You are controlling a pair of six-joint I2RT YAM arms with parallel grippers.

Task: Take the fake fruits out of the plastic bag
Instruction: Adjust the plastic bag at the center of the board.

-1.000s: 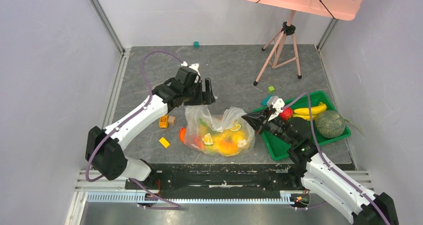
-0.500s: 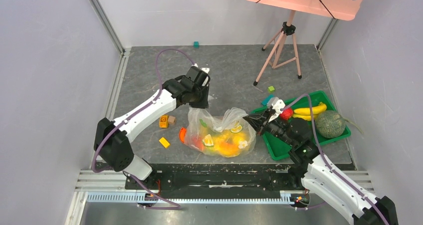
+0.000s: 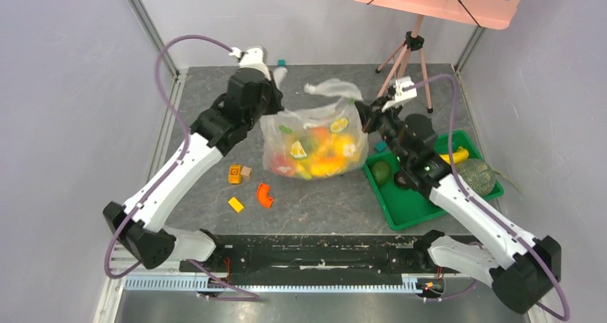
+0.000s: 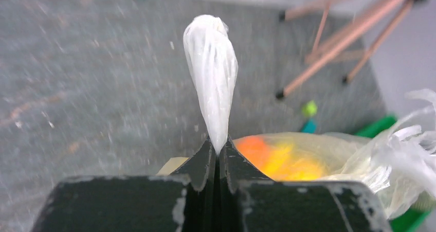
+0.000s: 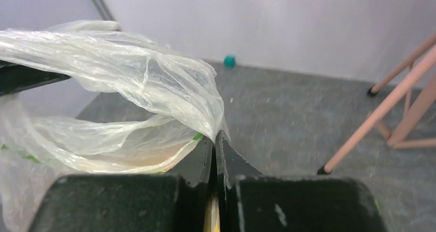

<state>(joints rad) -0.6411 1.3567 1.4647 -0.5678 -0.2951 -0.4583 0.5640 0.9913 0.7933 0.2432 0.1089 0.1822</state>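
The grey counter stands between pale walls. Nearest to the arm bases, on the near side of the left pincer, lie a yellow block, an orange curved piece and an orange block. A green tray with a melon is beside the right pincer, on its near right.

The bag is stretched between both pincers, with the fruits inside it. Each pincer is closed on the plastic of the bag. Beyond them stand a pink tripod and a teal block by the far wall.

Only the left wrist view shows the handle as a twisted white tuft rising out of the closed jaws. The top view shows the tray and blocks.
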